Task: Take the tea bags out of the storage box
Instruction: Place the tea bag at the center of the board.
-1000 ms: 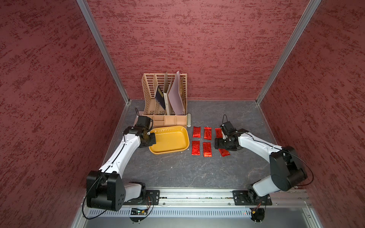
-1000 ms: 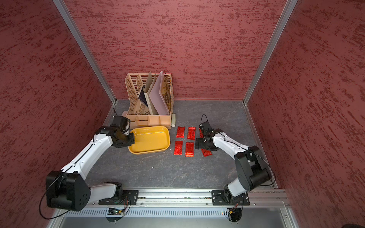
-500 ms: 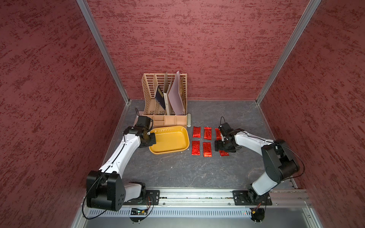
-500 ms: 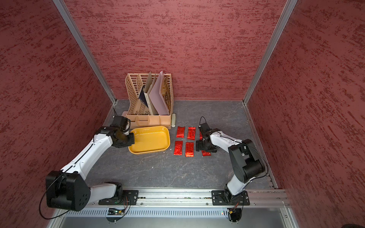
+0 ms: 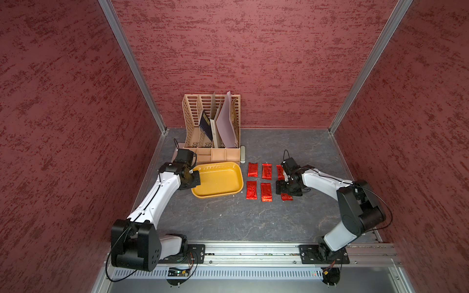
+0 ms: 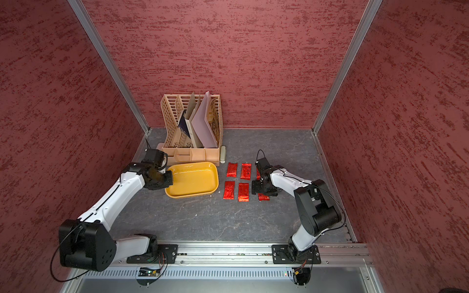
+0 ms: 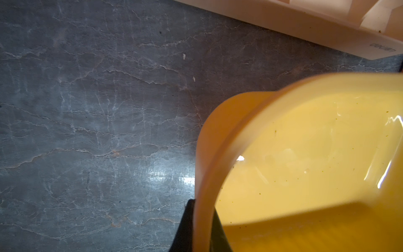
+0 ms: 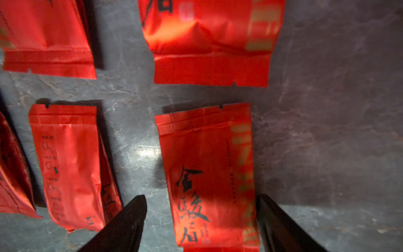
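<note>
Right gripper (image 8: 201, 196) hangs with its jaws spread wide, and the near-right tea bag (image 8: 207, 174) lies flat on the table (image 5: 228, 220), right between the two fingers (image 8: 130, 222). The other tea bags (image 5: 266, 171) sit beside it in two rows, all outside the storage box (image 5: 218, 180). Left gripper (image 7: 201, 222) is clamped on the box's rim, with the desk organizer (image 5: 212, 152) behind.

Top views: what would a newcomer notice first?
Six red foil tea bags lie in two rows of three on the dark table, right of the empty mustard-yellow storage box. The left gripper is shut on the box's rim; the right gripper stands open astride the near right-hand tea bag.
</note>
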Robot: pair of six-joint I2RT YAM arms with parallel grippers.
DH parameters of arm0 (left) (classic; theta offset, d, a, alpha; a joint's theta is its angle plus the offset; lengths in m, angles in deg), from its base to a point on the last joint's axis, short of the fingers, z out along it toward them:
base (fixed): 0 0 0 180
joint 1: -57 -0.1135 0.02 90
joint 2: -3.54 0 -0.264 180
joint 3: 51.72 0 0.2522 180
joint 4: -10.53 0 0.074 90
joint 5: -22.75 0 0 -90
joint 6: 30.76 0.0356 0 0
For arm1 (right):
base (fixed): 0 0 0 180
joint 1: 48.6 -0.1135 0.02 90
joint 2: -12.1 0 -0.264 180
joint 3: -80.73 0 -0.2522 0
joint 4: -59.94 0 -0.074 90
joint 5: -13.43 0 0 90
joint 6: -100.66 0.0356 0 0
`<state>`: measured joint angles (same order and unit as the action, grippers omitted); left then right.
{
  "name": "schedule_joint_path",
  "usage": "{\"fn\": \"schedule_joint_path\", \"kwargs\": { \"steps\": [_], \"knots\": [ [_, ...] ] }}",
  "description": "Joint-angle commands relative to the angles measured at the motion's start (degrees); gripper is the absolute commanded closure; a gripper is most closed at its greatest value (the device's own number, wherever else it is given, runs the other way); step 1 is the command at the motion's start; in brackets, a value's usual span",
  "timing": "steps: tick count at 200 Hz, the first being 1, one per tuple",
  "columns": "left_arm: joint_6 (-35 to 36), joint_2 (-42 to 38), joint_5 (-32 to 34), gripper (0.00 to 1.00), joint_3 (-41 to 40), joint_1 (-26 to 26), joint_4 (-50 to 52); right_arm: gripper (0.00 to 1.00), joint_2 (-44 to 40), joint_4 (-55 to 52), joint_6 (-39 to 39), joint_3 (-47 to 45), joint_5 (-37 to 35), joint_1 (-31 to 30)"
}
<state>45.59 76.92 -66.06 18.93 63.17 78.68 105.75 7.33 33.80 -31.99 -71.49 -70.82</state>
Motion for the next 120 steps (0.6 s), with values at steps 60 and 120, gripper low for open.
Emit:
{"fn": "schedule_joint_path", "kwargs": {
  "steps": [60, 120],
  "knots": [
    [-0.4, 0.1, -0.2, 1.0, -0.5, 0.4, -0.8, 0.17, -2.9, 0.1, 0.7, -2.4, 0.8, 0.4],
    [-0.5, 0.4, 0.0, 1.0, -0.5, 0.3, -0.7, 0.17, -4.6, 0.8, 0.7, -2.6, 2.7, 0.4]
  ]
}}
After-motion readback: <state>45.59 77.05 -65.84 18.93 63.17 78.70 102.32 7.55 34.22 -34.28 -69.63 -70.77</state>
